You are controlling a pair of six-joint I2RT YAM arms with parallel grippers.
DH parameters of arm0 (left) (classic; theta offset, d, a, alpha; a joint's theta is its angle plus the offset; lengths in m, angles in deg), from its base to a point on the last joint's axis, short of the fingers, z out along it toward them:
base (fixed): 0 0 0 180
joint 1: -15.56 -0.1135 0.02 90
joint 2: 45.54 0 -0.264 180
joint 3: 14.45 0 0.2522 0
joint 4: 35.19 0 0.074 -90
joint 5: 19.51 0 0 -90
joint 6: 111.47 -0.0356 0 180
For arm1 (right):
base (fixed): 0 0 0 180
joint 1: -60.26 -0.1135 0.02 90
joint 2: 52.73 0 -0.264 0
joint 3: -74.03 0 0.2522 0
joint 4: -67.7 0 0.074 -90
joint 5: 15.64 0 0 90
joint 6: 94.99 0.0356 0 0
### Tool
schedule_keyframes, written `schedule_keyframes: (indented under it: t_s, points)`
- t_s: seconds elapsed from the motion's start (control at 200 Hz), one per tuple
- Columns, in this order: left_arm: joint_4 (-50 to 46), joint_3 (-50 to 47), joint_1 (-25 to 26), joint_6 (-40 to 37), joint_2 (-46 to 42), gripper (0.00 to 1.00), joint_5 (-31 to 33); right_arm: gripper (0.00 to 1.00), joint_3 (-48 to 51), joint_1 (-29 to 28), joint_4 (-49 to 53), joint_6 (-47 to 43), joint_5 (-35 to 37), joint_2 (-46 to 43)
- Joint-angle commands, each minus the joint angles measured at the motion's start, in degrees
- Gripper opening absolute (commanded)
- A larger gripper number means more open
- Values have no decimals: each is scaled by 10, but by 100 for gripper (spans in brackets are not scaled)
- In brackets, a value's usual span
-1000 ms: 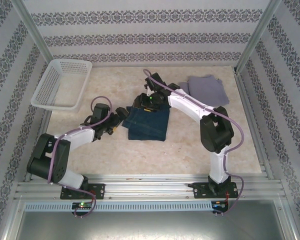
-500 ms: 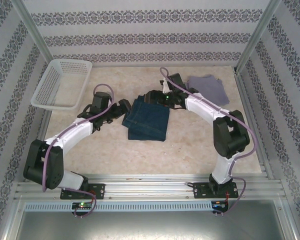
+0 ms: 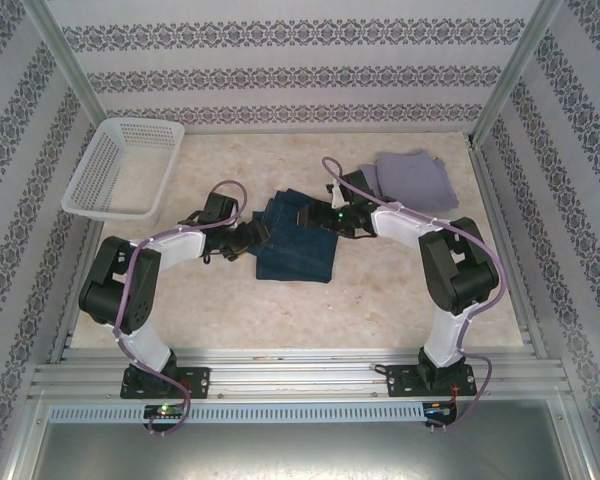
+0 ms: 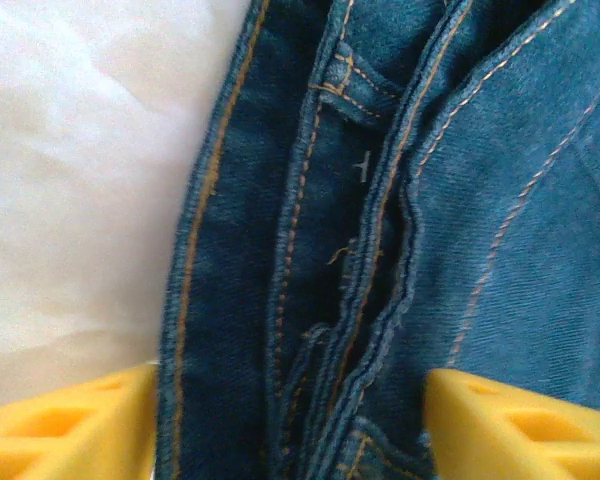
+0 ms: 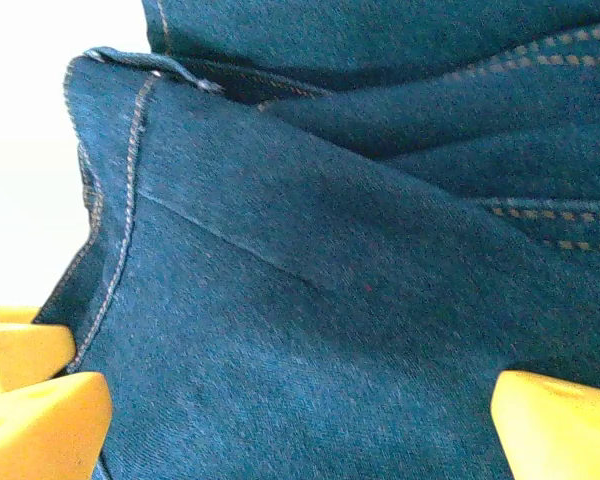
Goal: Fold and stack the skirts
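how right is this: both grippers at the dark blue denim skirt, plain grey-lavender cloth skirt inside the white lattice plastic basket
Wrong on one point: the top external view shows the plain grey-lavender cloth skirt on the table at far right, outside the white lattice plastic basket. The left gripper and right gripper are at the dark blue denim skirt.

Basket (image 3: pixel 90 175): bench's (image 3: pixel 380 300) far-left corner. Denim skirt (image 3: pixel 298 250): mid-bench. Plain skirt (image 3: pixel 415 178): behind it, toward far-right corner. Left claw (image 3: pixel 255 237) at denim skirt's left edge; right claw (image 3: pixel 315 215) at its far-right corner.
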Motion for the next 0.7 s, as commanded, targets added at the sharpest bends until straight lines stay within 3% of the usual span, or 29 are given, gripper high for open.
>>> schedule_keyframes:
  t_s: [0.0, 0.21, 0.35, 0.455, 0.574, 0.694]
  points:
    - [82, 3, 3, 9, 1, 46, -65, 98, 32, -2, -40, 28, -2, -30]
    - [73, 14, 2, -5, -26, 0, -72, 98, 80, -4, -71, 59, 18, -63]
    - [95, 12, 17, 25, -59, 0, -108, 98, 80, 9, -63, 51, 24, -107]
    - [130, -17, 37, 57, -64, 0, -139, 98, 56, 21, -26, -22, 26, -133]
    - [130, -60, 45, 56, -32, 4, -138, 98, 4, 31, 30, -135, 23, -98]
    - [134, -49, 41, 39, 12, 12, -153, 98, -45, 34, 63, -183, 18, -35]
